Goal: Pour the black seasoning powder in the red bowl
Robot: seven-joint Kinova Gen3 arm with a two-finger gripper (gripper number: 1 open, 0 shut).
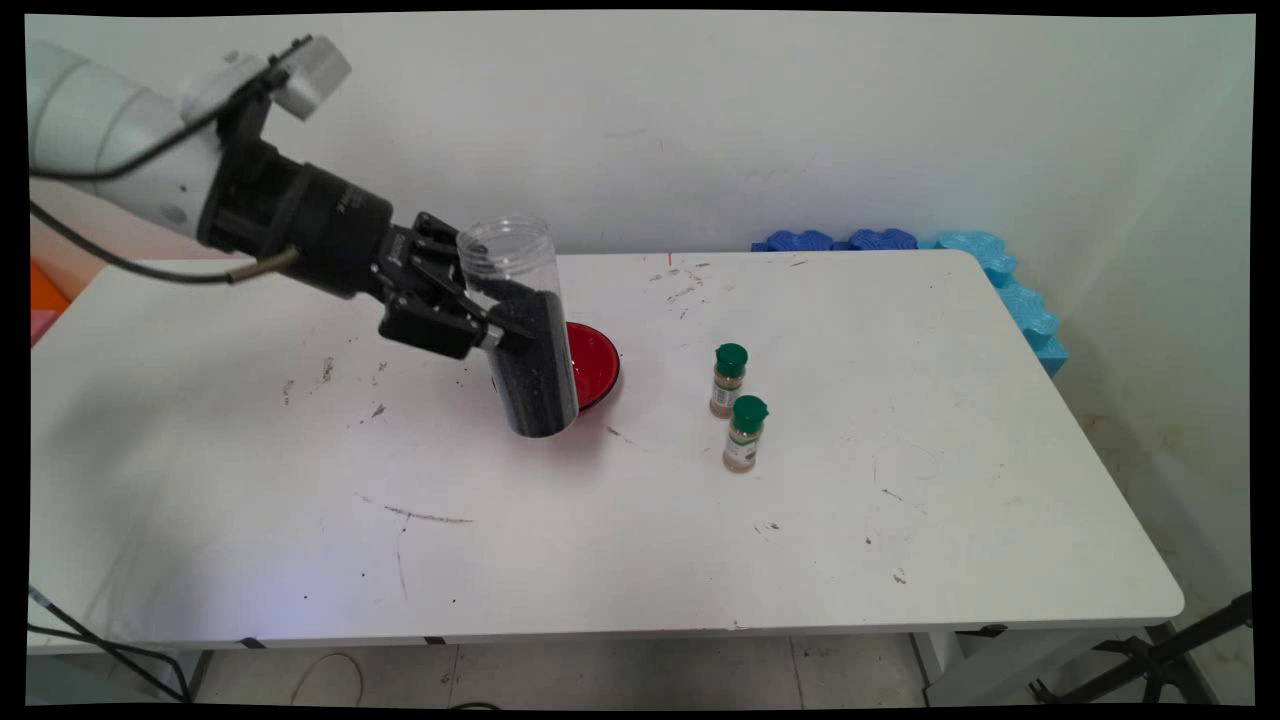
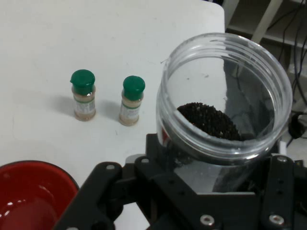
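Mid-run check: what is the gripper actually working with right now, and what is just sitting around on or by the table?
In hand or right beside it:
gripper, shut on clear jar of dark grains
red bowl, behind the jar

Standing apart:
two green-capped spice bottles
blue foam pieces at the table's far corner

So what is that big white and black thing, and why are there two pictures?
It's a robot arm. Its black gripper works like a hand and is squeezing a clear jar partly full of tiny black grains. One picture comes from a camera above the white table. The other comes from a camera on the hand itself, so it looks down into the open jar. On the table sit a red bowl just behind the jar and two small spice bottles with green caps.
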